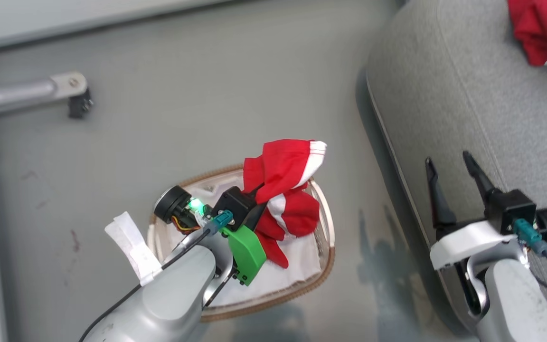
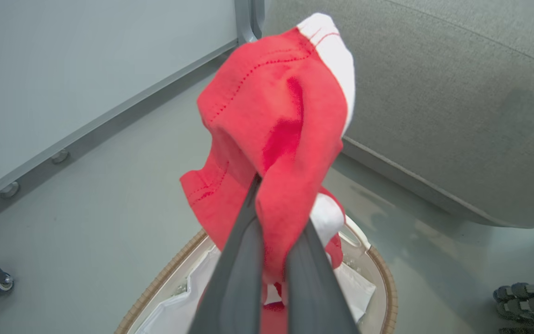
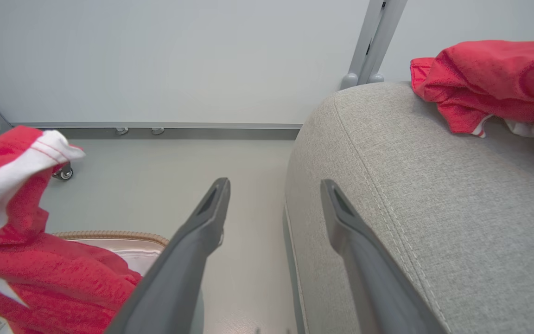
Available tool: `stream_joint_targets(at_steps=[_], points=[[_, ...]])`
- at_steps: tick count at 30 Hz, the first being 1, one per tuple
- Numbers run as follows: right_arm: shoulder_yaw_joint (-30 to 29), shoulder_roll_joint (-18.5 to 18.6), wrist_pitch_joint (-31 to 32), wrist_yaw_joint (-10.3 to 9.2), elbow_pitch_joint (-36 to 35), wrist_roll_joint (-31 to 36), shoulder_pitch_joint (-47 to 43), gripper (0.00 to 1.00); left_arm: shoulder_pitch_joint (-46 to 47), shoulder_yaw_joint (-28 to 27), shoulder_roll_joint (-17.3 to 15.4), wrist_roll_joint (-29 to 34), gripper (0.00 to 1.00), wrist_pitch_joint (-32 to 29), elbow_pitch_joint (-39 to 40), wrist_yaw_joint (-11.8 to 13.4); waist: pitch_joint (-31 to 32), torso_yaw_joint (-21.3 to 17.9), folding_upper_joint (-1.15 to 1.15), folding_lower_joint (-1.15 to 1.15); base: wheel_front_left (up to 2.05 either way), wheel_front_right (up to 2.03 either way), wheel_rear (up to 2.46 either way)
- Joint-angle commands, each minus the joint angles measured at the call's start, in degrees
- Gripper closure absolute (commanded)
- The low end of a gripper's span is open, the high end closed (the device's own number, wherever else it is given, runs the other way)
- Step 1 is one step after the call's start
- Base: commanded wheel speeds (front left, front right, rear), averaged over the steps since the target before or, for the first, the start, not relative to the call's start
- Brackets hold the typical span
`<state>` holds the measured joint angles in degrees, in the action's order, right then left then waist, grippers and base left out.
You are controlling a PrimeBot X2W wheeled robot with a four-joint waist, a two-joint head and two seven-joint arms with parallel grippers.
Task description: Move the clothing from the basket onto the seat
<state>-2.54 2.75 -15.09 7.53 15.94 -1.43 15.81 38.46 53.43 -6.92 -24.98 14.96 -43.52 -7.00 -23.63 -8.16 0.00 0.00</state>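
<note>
A red garment with white panels [image 1: 285, 175] hangs bunched above the basket [image 1: 326, 237], pinched by my left gripper [image 1: 258, 195], which is shut on it. In the left wrist view the red garment [image 2: 276, 120] drapes over my two closed fingers [image 2: 244, 260], with the basket's brown rim [image 2: 385, 283] and white liner below. Another red garment [image 1: 544, 26] lies on the grey seat [image 1: 449, 90] at the top right. My right gripper [image 1: 449, 164] stands open at the seat's edge, holding nothing; its fingers [image 3: 206, 218] straddle the seat's side [image 3: 410, 185].
A grey metal leg with a caster [image 1: 71, 92] stands at the left on the grey floor. A pale wall panel with a base rail [image 3: 155, 125] runs behind. A dark wheel [image 2: 526, 297] shows at the lower right of the left wrist view.
</note>
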Motion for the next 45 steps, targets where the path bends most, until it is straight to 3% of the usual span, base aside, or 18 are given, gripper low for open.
stream_joint_targets(at_steps=[1, 10, 22, 38, 45], points=[[0.36, 0.26, -0.12, -0.08, 0.51, -0.12, -1.85, 0.0, -1.32, -0.18, -0.71, 0.85, 1.0, 0.32, 1.57, -0.18, 12.71, 6.04, 0.0, 0.0, 0.0, 0.0, 0.0], [4.73, 0.25, -0.12, -0.08, 2.22, -1.04, -6.58, 0.0, 0.9, 0.43, -4.35, 2.96, 1.0, 0.28, 9.88, -0.5, 22.53, 6.77, 0.0, 0.0, 0.0, 0.0, 0.0], [12.26, 0.24, -0.12, -0.08, 2.41, -2.14, -4.88, 0.0, 13.33, 2.39, -7.8, -0.15, 1.0, 0.27, 14.28, -0.53, 24.3, 6.54, 0.0, 0.0, 0.0, 0.0, 0.0], [24.46, 0.24, -0.12, -0.08, 10.93, -1.74, -1.19, 0.0, 23.23, 4.32, -5.5, -2.05, 1.0, 0.27, 14.06, -0.54, 25.07, 7.32, 0.0, 0.0, 0.0, 0.0, 0.0], [26.37, 0.23, -0.12, -0.08, 12.55, -3.17, 3.38, 0.0, 24.94, 7.05, -3.56, -3.64, 1.0, 0.27, 14.2, -0.54, 25.61, 9.09, 0.0, 0.0, 0.0, 0.0, 0.0]])
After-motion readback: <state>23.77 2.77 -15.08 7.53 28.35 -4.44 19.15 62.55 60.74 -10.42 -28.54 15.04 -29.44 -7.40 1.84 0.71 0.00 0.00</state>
